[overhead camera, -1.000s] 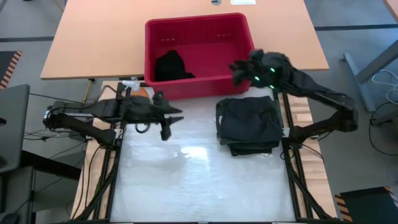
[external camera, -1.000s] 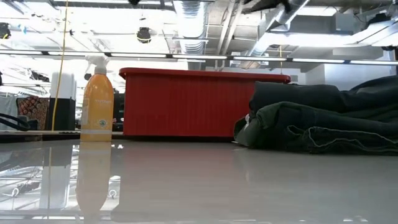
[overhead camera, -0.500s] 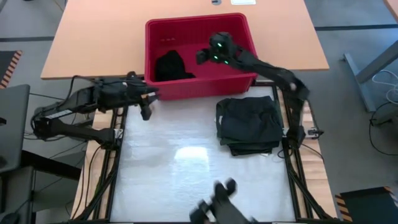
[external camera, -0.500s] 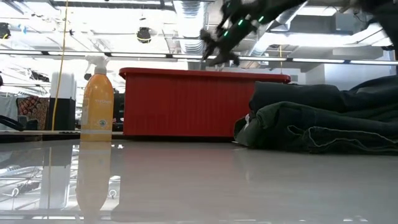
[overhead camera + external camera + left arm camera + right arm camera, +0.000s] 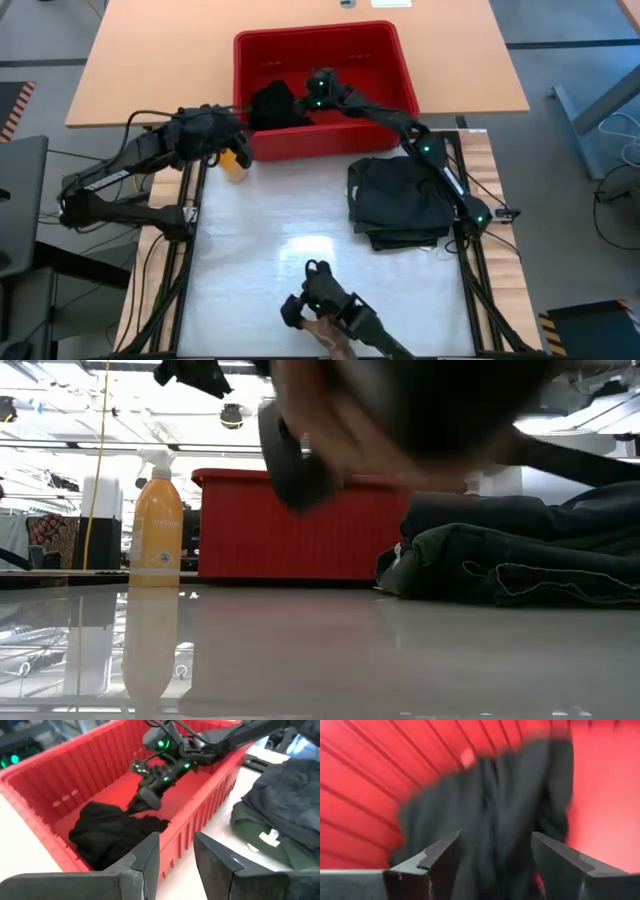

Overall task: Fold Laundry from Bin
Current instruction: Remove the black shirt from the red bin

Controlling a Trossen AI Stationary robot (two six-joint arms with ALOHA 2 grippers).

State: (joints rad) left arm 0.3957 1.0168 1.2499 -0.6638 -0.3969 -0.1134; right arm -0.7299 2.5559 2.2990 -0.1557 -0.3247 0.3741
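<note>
The red bin (image 5: 322,88) stood at the upper centre of the high view, on the seam between the tan table (image 5: 150,70) and the white work surface (image 5: 300,250). One crumpled black garment (image 5: 272,104) lay inside the bin, against its left half. The right gripper (image 5: 310,97) was positioned inside the bin just beside this garment, with the fingers (image 5: 442,857) spread apart and nothing clamped between them; in the right wrist view the dark cloth filled the gap ahead. The left gripper (image 5: 237,140) hovered at the bin's left front corner, empty, with the fingers (image 5: 150,852) parted by a narrow gap. A stack of folded dark garments (image 5: 402,200) rested right of centre. An orange spray bottle (image 5: 157,525) stood at the left of the low view. A person's hand (image 5: 335,335) holding a dark object entered at the bottom edge.
</note>
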